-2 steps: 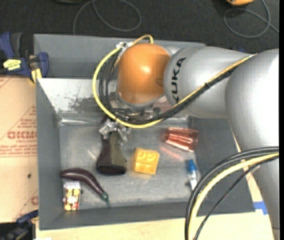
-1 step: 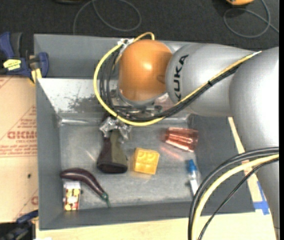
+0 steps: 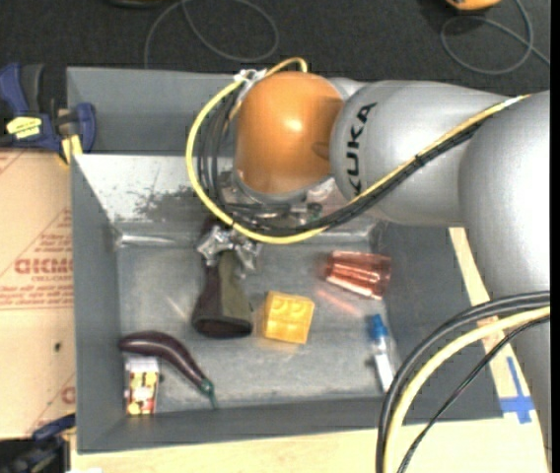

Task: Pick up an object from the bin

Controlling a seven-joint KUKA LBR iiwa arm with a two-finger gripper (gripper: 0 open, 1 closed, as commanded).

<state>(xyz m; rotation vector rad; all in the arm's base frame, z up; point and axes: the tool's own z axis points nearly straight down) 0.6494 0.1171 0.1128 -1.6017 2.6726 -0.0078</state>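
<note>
The dark brown, bottle-shaped thing [image 3: 223, 308] lies left of the bin's [image 3: 98, 294] centre, and the gripper [image 3: 226, 246], open or closed I cannot tell, sits at its 12 o'clock end, likely because that end is narrower, with a yellow block [image 3: 288, 319] at 3 o'clock.

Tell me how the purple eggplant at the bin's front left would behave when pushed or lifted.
The eggplant looks glossy, so it may slip in a grip. Its curved, tapering shape would probably swivel rather than roll straight.

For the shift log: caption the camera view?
Hand over a dark brown thing in the bin, yellow block beside it.
</note>
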